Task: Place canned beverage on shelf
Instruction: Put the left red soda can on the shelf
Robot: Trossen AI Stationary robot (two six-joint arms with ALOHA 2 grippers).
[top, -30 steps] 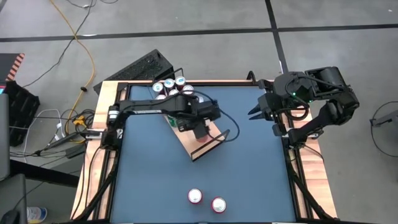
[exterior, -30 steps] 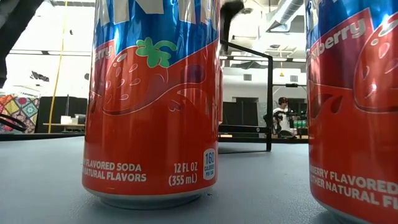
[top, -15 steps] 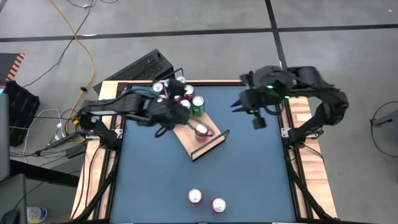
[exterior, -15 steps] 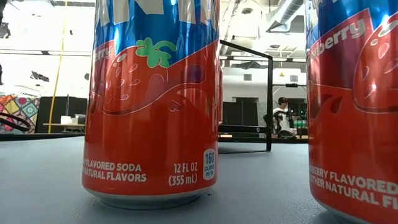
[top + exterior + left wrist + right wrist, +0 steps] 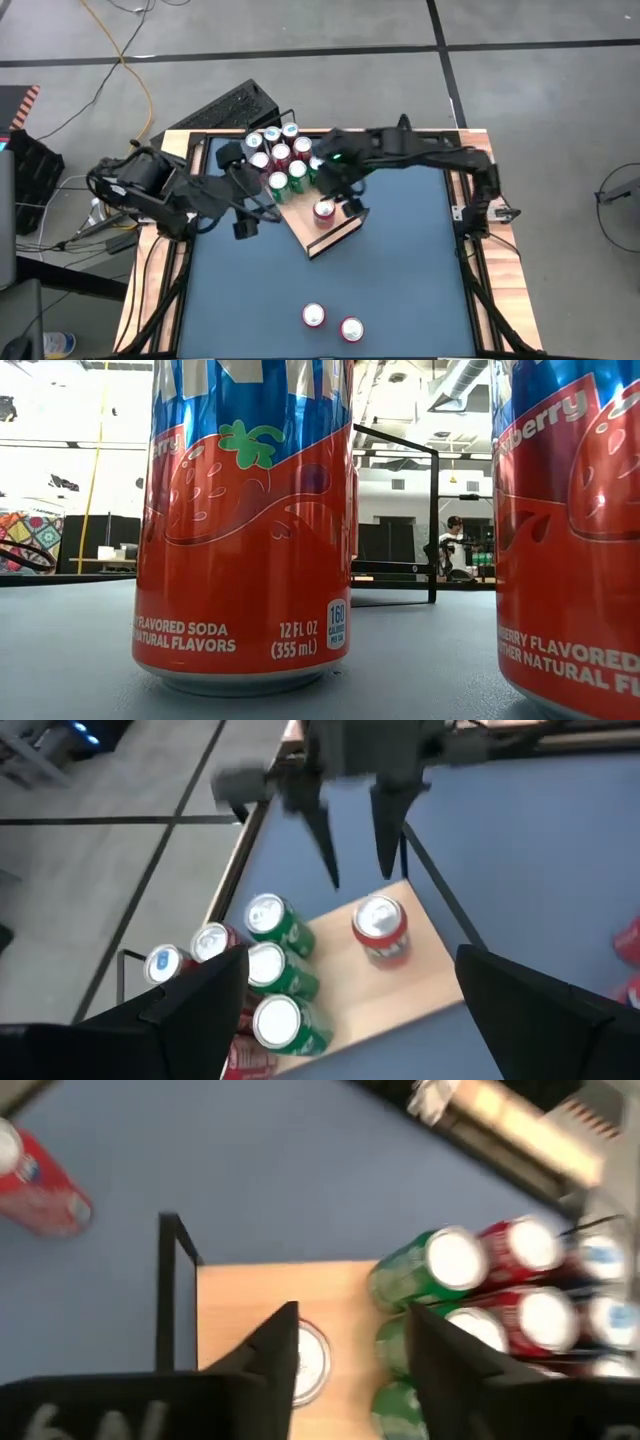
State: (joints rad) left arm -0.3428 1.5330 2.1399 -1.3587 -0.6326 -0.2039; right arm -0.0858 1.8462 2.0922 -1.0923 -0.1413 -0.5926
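Observation:
The shelf, a light-wood board with black end rails, lies slantwise at the table's middle far part. One red can stands upright on it, also in the left wrist view and the right wrist view. My right gripper hangs open just above this can, its fingers pointing down, apart from it. My left gripper is wide open and empty, left of the shelf. Green cans stand on the shelf's far end.
Several red, blue and green cans crowd the far part of the shelf. Two red cans stand near the table's front edge and fill the low view. Bare blue table lies on the right.
My left gripper has drawn back from over the shelf toward the table's left edge, leaving a red can standing upright on the board. My right arm has swung from the table's right edge leftward to above that can.

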